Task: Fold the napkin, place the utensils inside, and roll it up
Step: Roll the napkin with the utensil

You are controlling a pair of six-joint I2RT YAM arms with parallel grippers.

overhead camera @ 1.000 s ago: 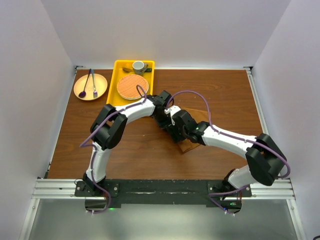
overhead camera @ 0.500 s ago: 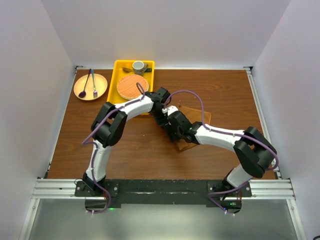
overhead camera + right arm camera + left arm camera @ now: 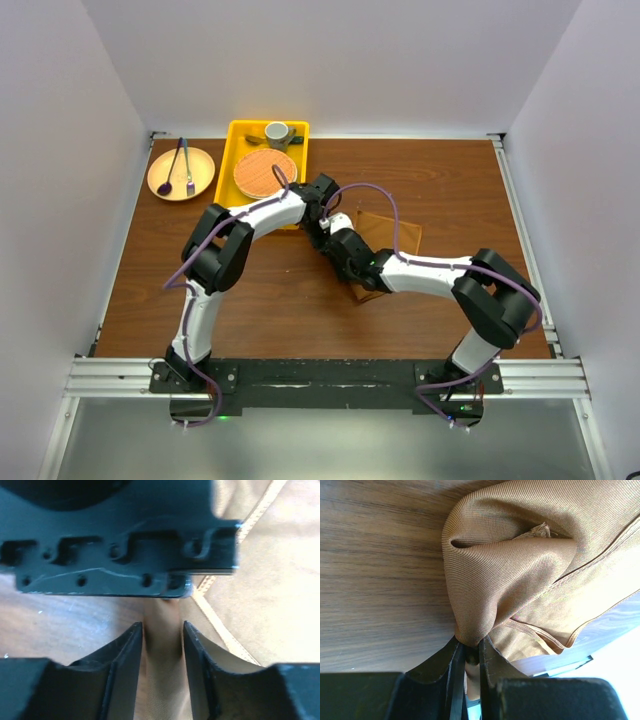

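Rust-brown napkin (image 3: 392, 232) pinched by left fingers (image 3: 451, 666), arms bent inward; right fingers (image 3: 125, 662) hold unclear.

Table (image 3: 250, 300): brown wood-grain top. On it: yellow tray (image 3: 228, 165), far edge; round tan plate (image 3: 203, 170) just beside it, left; rust-brown napkin (image 3: 395, 232), centre-right.

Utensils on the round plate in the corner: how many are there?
2. A purple spoon lies on the left of the plate, and a dark fork lies just right of it. The plate is in full view, so none is hidden there.
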